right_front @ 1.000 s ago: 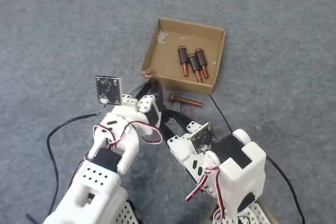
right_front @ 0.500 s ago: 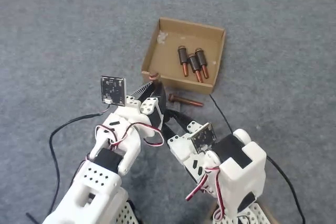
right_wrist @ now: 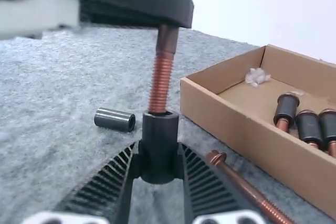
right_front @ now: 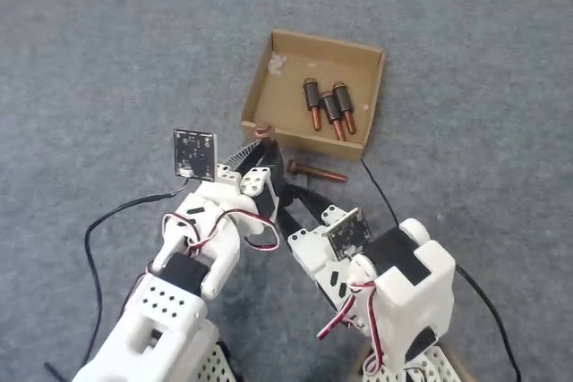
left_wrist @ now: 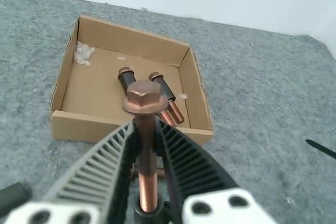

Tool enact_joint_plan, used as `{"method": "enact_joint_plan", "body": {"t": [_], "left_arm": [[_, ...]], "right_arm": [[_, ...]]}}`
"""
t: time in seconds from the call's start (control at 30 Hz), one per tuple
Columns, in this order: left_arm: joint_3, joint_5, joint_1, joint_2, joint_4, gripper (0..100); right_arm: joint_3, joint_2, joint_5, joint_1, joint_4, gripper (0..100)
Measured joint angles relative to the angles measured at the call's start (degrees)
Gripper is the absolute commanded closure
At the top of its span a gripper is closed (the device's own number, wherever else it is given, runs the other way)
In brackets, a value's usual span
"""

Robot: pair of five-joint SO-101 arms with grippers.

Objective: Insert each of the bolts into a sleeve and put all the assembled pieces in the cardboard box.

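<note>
Nearest me, the right claw [right_wrist: 160, 153] is closed on a black sleeve [right_wrist: 160, 136] and holds it upright, bore facing up. Directly above, the left claw [left_wrist: 146, 129] is clamped on the shank of a copper bolt [left_wrist: 146, 166]. The bolt's long axis is vertical, hex head up, and its threaded end sits in the mouth of the sleeve. A spare sleeve [right_wrist: 115, 119] lies on its side on the grey tabletop [right_front: 107, 87], just past the held one and away from the box. A loose bolt [right_front: 315, 171] lies flat between the claws and the cardboard box [right_front: 304, 142]. It is just beside the front wall and runs roughly along it. A black cable [right_front: 376, 190] runs across the tabletop near the box's front right corner. Inside the box, three assembled pieces [right_front: 333, 110] lie side by side, black sleeve ends toward the back wall and copper ends toward the front. A white scrap [right_front: 277, 63] sits in the far left corner. The tabletop lies open on both sides of the box and beyond it.
</note>
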Motion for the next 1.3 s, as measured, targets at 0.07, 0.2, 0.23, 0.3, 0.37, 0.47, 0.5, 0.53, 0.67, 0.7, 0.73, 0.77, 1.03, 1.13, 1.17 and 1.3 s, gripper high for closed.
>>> {"method": "enact_joint_plan", "body": {"t": [0.07,0.2,0.23,0.3,0.37,0.47,0.5,0.53,0.67,0.7,0.73,0.77,1.03,1.13,1.17,1.3], "left_arm": [[0.0,0.0,0.0,-0.09,0.26,99],[0.0,-0.09,0.18,-0.18,0.26,99],[-0.09,-0.35,0.62,-0.18,0.18,99],[-0.09,-0.44,1.67,-0.18,-0.09,99],[0.09,-0.44,2.55,-0.18,-0.18,99],[0.26,-0.44,3.08,0.44,0.26,99],[0.26,-0.44,3.08,0.44,0.26,99],[0.26,-0.53,3.16,0.44,0.26,99],[0.26,-1.85,3.25,0.44,0.26,99],[0.35,-2.37,3.25,0.44,0.26,99],[0.79,-2.9,3.34,0.26,0.26,99],[0.88,-3.16,3.43,0.18,0.26,99],[1.49,-3.87,3.69,0.44,0.26,99],[2.37,-4.22,3.78,0.53,0.18,99],[3.08,-5.1,3.87,0.53,-0.7,99],[5.71,-8.44,3.96,0.53,-4.57,99]], "right_arm": [[-0.09,0.09,0.35,0.0,-0.26,99.3],[-0.09,0.09,0.35,0.09,-0.35,99.3],[-0.09,0.09,0.35,0.26,-0.35,99.3],[-0.09,0.09,0.35,0.97,-0.35,99.3],[-0.09,0.09,0.35,1.14,-0.35,99.3],[-0.09,0.09,0.35,1.49,-0.53,99.3],[-0.09,0.09,0.35,1.49,-0.53,99.3],[-0.09,0.09,0.35,1.58,-0.53,99.3],[-0.09,0.09,0.35,1.67,-0.53,99.3],[-0.09,0.09,0.35,1.67,-0.53,99.3],[-0.09,0.09,0.35,1.67,-0.53,99.3],[-0.09,0.09,0.35,1.67,-0.53,99.3],[-0.09,0.09,0.35,2.64,-0.53,99.3],[0.0,0.0,0.35,2.64,-1.05,99.3],[0.0,0.0,0.35,2.64,-1.05,99.3],[0.0,0.0,0.35,2.64,-1.05,99.3]]}}
